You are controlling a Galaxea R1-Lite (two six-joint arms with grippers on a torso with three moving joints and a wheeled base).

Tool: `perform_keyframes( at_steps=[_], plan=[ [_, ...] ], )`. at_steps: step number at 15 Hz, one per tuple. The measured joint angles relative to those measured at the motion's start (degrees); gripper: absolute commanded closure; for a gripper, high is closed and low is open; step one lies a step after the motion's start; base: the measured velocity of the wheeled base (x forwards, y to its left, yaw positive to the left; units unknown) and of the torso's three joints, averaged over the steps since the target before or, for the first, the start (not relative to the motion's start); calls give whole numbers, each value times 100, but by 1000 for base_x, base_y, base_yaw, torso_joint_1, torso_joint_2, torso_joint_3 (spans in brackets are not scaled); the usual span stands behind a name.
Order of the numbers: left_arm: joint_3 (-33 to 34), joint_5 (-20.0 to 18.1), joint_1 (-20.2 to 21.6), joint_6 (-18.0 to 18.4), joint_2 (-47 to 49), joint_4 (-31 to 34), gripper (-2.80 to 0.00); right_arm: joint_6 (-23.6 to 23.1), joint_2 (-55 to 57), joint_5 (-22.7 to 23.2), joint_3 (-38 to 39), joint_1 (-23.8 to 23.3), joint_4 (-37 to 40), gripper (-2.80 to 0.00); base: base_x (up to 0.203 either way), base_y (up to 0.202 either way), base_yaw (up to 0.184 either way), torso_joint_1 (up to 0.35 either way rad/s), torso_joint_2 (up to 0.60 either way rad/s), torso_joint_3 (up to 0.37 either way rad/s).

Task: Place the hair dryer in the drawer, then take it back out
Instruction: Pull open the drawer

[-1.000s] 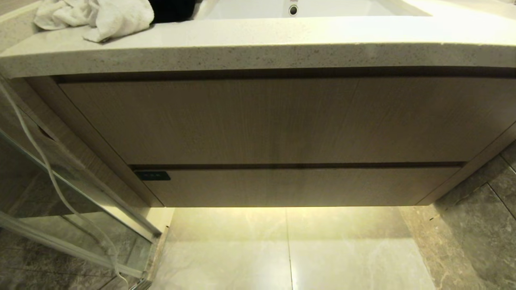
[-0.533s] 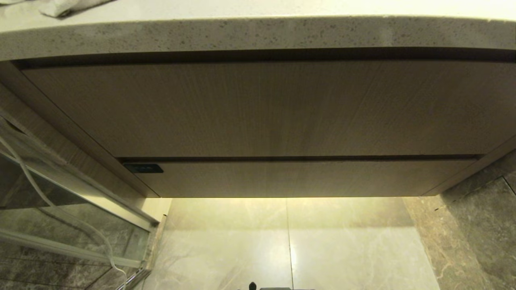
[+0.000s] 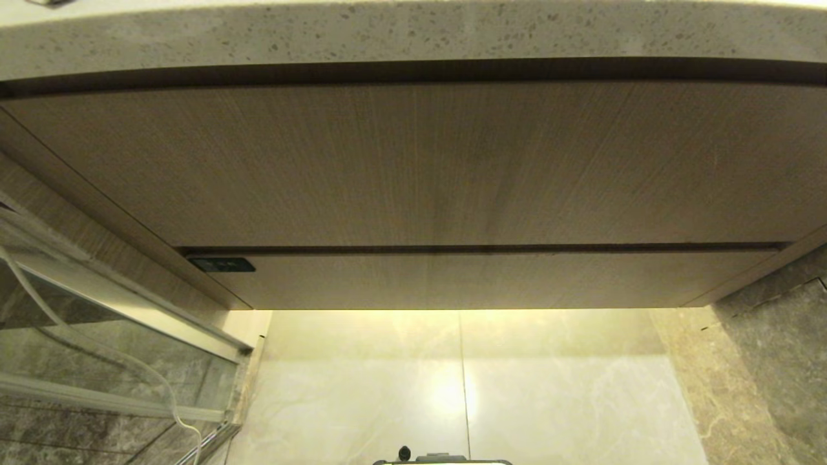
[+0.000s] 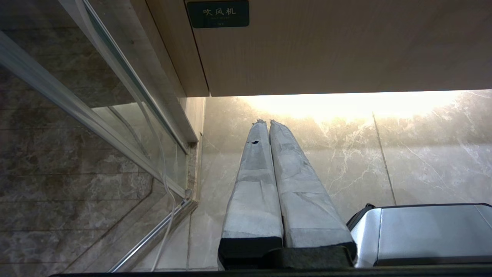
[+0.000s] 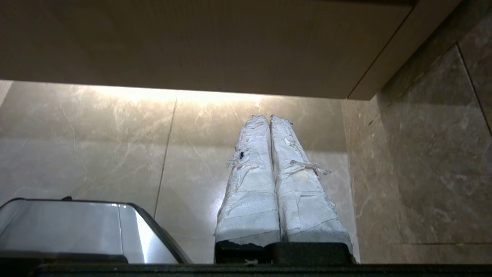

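Head view looks low at a vanity front: speckled stone tabletop (image 3: 413,32) edge runs across the top, a tall light-wood panel (image 3: 413,161) below it, and under that the drawer (image 3: 478,281), shallow, handleless, fully closed, flush with the panel above. Small black label (image 3: 221,264) sits at the drawer's upper left corner; in the left wrist view the same label (image 4: 217,14) carries white characters. Glowing light spills from beneath the drawer onto pale marble floor tiles (image 3: 555,400). Glass partition (image 3: 97,323) with metal frame stands to the left; a thin white cord (image 3: 165,400) hangs down in front of it to the floor. Darker stone wall (image 3: 775,361) on the right. The hair dryer's body shows in no view, so its place cannot be told. Left claw (image 4: 265,122), wrapped in grey tape, fingers pressed together, empty, points toward the floor below the drawer's left end. Right claw (image 5: 267,117), wrapped in frayed white tape, fingers likewise pressed together and empty, points at the floor near the drawer's right end. A silver robot base part (image 4: 423,234) lies between the two arms.
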Motion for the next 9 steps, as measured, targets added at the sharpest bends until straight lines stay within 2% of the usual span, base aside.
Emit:
perform_keyframes(
  at_steps=[2,4,6,9],
  plan=[
    [0,0,0,2,0,0,0,2,18,7,-198,-2,149,0,0,0,0,0,0,0],
    [0,0,0,2,0,0,0,2,121,4,-860,-5,714,0,0,0,0,0,0,0],
    [0,0,0,2,0,0,0,10,303,50,-1842,-4,1782,0,0,0,0,0,0,0],
    [0,0,0,0,0,0,0,37,877,455,-3144,-2,3830,0,0,0,0,0,0,0]
  ],
)
